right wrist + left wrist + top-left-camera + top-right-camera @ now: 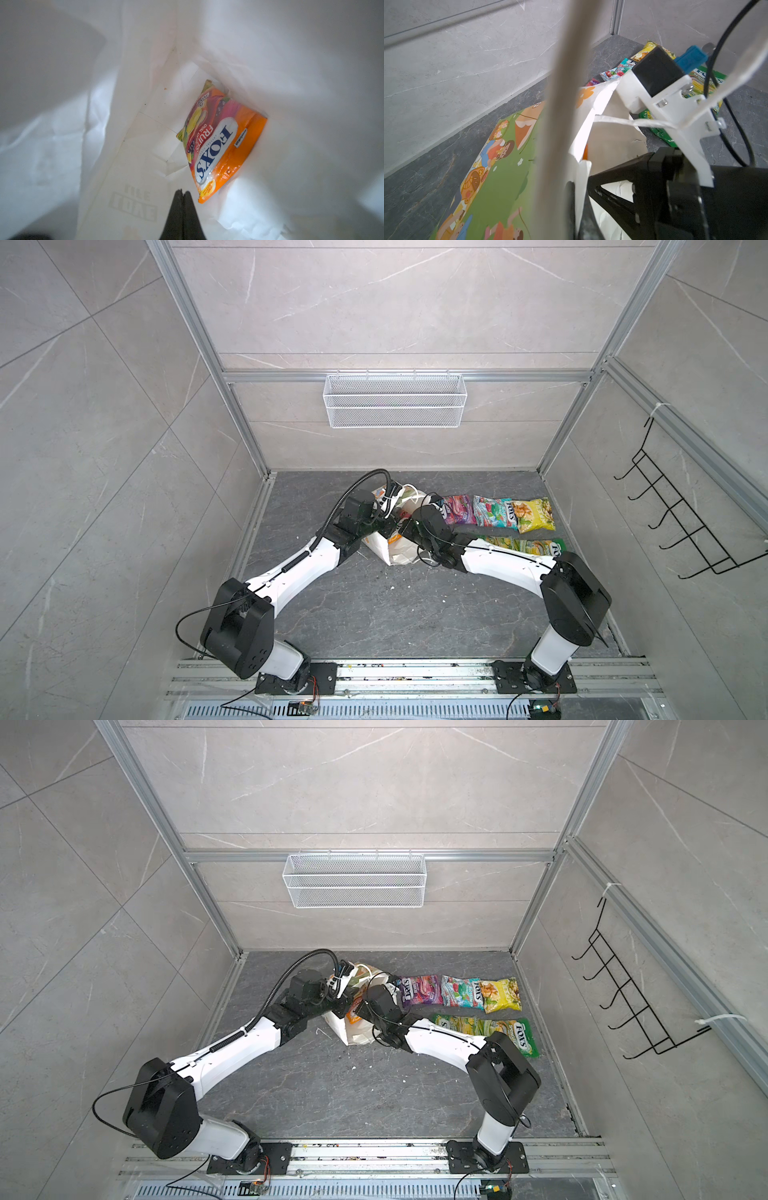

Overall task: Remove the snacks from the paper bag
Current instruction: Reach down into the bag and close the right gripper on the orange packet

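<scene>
Left arm (291,572): the elbow is bent high over the near-left base and the forearm runs in toward the middle of the surface (374,614). The wrist is at the mouth of the bag (395,553). The left jaws are closed on the bag's rim; in the left wrist view a white paper edge (581,187) passes between dark fingers.

Right arm (498,568): it mirrors the left from the near-right base, with the forearm low across the surface and the wrist angled into the bag's mouth. In both top views its tip is hidden inside the bag. In the right wrist view the right jaws are shut tip to tip, gripping nothing.

Bag: it leans in the middle of the surface, between the two wrists.

Orange packet (220,145): it lies inside the bag against the wall, just beside the closed right jaws and not held.

Outside, right of the bag, lie a purple packet (419,990), a teal packet (463,992) and a yellow chip bag (500,994). Two green packets (490,1029) sit nearer, partly under the right arm.
</scene>
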`<state>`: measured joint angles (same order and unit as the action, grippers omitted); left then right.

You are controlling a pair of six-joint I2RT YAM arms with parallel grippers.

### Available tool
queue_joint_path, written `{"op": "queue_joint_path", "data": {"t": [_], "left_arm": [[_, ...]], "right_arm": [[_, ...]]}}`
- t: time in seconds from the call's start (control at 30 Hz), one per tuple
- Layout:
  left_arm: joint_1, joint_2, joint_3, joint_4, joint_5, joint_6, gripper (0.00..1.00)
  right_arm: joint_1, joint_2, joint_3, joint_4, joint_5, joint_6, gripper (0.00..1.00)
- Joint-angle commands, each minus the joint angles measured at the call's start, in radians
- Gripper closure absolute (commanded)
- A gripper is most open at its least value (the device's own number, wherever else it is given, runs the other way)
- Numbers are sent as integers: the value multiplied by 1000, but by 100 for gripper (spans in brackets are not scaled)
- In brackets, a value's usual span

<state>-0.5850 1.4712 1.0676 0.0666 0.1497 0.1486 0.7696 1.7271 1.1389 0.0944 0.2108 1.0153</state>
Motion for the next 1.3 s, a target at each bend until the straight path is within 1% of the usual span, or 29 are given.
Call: {"op": "queue_joint_path", "data": {"t": [0.0, 0.07, 0.1, 0.17, 0.2, 0.3, 0.43, 0.53, 0.6, 0.77, 0.93, 1.03, 1.13, 1.2, 1.27], "left_arm": [[-2, 8, 41, 44, -1, -27, 100], [-1, 8, 43, 40, 9, -26, 100], [-2, 6, 45, 39, 12, -26, 100], [-1, 3, 44, 38, 17, -26, 100], [-1, 3, 43, 37, 20, -27, 100], [-2, 2, 44, 35, 26, -28, 100], [-2, 3, 51, 33, 43, -30, 100], [-2, 4, 51, 34, 61, -29, 100], [-3, 8, 51, 32, 62, -24, 100], [-6, 2, 52, 21, 72, -18, 100], [-6, -3, 51, 20, 70, -12, 100], [-6, -4, 51, 19, 71, -11, 100], [-7, -8, 48, 18, 72, -7, 100], [-6, -9, 45, 15, 72, -7, 100], [-7, -11, 42, 15, 70, -6, 100]], "right_arm": [[-4, 37, 34, -78, -103, -49, 90], [-5, 67, 38, -63, -161, -40, 87], [-5, 77, 37, -66, -174, -28, 82], [-5, 92, 39, -77, -184, -15, 76], [-5, 97, 42, -88, -187, -6, 70], [-4, 124, 61, -112, -212, -3, 63], [-4, 161, 81, -123, -223, 51, 60], [-5, 187, 86, -91, -216, 83, 59], [-5, 211, 110, -103, -205, 103, 58], [-4, 263, 134, -99, -187, 189, 53], [-4, 307, 162, -86, -150, 255, 52], [-5, 325, 152, -27, -126, 297, 52], [-1, 339, 137, 50, -63, 328, 54], [-1, 347, 142, 79, -3, 321, 58], [-1, 361, 161, 84, 26, 320, 65]]}}
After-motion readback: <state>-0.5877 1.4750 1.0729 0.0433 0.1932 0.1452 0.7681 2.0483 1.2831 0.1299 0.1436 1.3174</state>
